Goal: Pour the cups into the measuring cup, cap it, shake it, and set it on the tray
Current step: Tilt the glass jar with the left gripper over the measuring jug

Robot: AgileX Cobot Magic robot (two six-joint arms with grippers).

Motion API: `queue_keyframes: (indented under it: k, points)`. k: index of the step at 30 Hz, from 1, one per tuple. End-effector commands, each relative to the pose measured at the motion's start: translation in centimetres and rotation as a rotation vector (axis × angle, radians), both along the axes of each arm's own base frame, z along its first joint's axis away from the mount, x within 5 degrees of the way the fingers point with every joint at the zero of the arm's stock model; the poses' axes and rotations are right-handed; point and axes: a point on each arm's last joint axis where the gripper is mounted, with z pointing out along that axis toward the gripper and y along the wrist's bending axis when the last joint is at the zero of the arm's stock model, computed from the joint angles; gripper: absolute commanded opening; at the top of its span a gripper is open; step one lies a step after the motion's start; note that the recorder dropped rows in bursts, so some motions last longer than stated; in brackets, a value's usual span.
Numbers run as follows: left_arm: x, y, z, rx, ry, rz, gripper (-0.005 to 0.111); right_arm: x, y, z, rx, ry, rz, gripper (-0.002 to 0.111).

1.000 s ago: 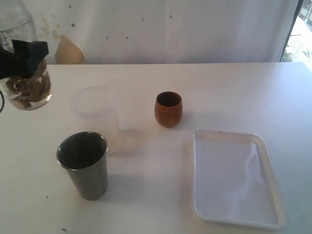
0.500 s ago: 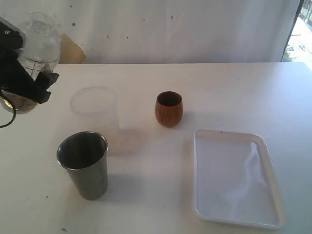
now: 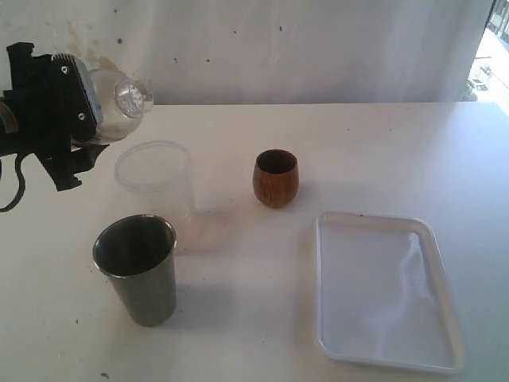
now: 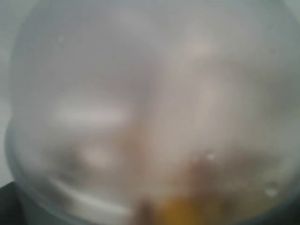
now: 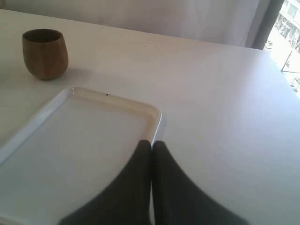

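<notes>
a: where is the measuring cup [image 3: 121, 102]?
b: grasped in the left gripper [image 3: 78, 111], tipped on its side above the table [image 3: 382, 151], far left; its side too blurred to read.
a: and the right gripper [image 5: 151, 143]?
b: clenched empty, by the tray [image 5: 112, 98] rim.

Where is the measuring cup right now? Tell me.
The measuring cup is at the exterior view's far left, held tipped sideways above the table by the left gripper, above and left of the frosted plastic cup.
</notes>
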Motion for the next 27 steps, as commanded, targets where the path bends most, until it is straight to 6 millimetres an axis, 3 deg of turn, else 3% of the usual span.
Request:
queue_keyframes:
  k: [1, 8, 20, 27]
  points:
    - [0.4, -0.6, 1.2, 0.081, -0.138, -0.087, 0.000, 0.0, 0.0, -0.1, 0.001, 0.002, -0.004, 0.000]
    - [0.4, -0.7, 1.5, 0.233, -0.229, -0.157, 0.000, 0.0, 0.0, -0.1, 0.001, 0.002, -0.004, 0.000]
    - [0.8, -0.2, 1.7, 0.300, -0.276, -0.116, 0.000, 0.0, 0.0, -0.1, 0.001, 0.002, -0.004, 0.000]
    - [1.6, 1.5, 0.7, 0.308, -0.261, -0.066, 0.000, 0.0, 0.0, -0.1, 0.001, 0.002, -0.004, 0.000]
